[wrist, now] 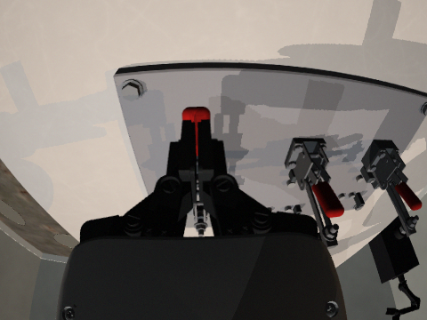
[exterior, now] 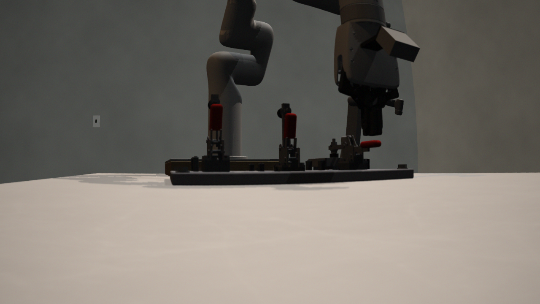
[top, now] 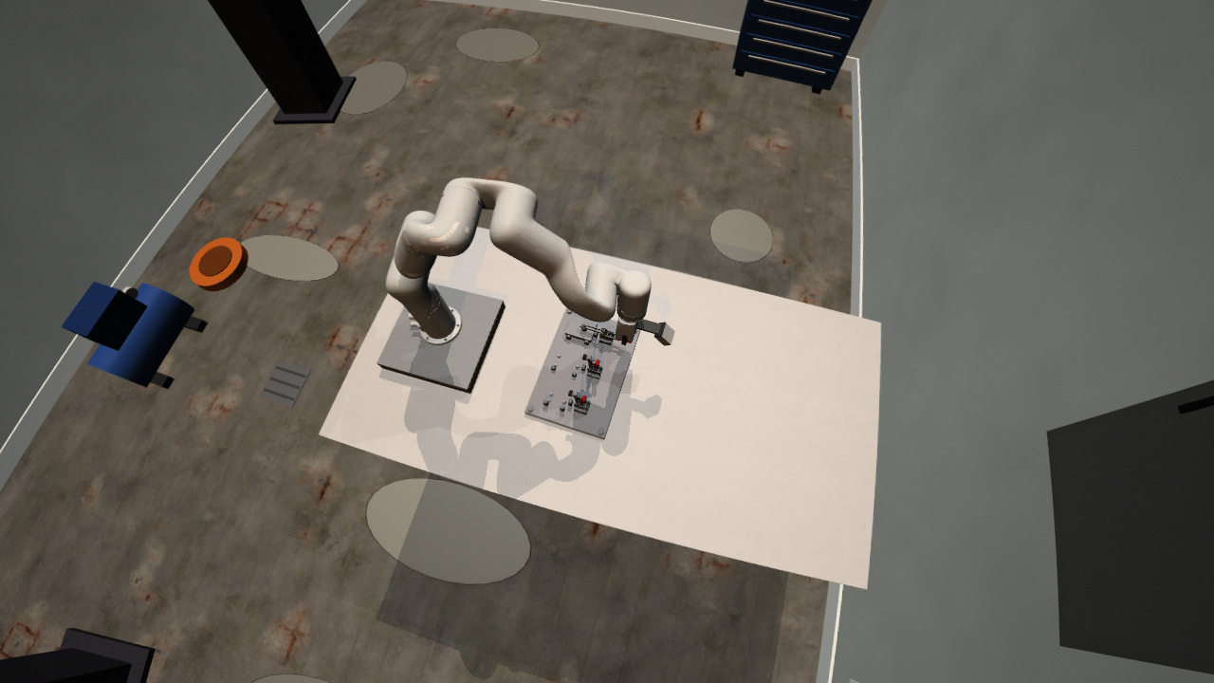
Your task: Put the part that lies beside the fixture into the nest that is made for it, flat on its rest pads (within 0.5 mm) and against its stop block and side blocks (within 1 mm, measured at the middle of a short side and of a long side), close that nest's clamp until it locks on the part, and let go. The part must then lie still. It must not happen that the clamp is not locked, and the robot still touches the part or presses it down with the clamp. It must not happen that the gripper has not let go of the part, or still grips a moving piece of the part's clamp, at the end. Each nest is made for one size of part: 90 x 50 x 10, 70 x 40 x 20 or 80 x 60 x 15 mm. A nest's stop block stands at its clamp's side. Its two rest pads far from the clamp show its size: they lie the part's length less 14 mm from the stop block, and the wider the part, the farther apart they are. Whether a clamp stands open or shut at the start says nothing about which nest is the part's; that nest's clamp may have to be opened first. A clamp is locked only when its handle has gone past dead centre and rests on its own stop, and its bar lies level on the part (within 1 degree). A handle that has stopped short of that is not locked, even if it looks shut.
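Observation:
The grey fixture plate (top: 550,390) (exterior: 302,176) (wrist: 267,95) carries three toggle clamps. In the exterior view, the left clamp's red handle (exterior: 216,117) (wrist: 411,196) and the middle one (exterior: 290,125) (wrist: 327,199) stand upright. The right clamp's red handle (exterior: 370,143) (wrist: 196,116) (top: 625,339) lies down flat. My gripper (exterior: 371,132) (wrist: 197,138) (top: 626,331) is shut on nothing and hangs straight above that flat handle, a small gap over it. A low dark block (exterior: 320,163) lies under that clamp's bar; I cannot tell its seating.
The arm's base plate (top: 475,340) stands left of the fixture on the pale mat (top: 746,441). An orange ring (top: 218,263), a blue drum (top: 139,331) and a blue drawer cabinet (top: 798,38) stand far off on the floor.

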Controlling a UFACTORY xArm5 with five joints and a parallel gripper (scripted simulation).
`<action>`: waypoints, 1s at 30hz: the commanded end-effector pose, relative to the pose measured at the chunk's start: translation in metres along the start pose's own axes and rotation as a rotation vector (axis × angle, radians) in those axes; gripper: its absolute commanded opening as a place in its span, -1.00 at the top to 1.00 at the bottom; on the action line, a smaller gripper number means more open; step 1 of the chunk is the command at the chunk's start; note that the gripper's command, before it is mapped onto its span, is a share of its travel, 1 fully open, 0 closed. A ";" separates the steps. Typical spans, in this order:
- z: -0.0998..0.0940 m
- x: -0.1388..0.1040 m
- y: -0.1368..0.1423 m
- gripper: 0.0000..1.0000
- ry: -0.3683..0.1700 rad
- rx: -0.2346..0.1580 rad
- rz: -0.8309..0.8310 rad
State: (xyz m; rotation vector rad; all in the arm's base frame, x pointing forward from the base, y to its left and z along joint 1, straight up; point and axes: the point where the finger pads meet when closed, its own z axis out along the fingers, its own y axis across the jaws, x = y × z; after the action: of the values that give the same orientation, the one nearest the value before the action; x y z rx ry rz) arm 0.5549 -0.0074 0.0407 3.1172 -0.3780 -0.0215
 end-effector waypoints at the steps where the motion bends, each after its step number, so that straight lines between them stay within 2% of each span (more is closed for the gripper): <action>1: 0.000 0.002 -0.001 1.00 0.005 0.001 0.000; 30: 0.003 0.002 -0.001 1.00 0.005 0.001 0.000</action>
State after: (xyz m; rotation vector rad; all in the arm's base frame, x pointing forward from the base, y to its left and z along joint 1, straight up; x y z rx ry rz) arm 0.5555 -0.0074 0.0355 3.1173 -0.3780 -0.0203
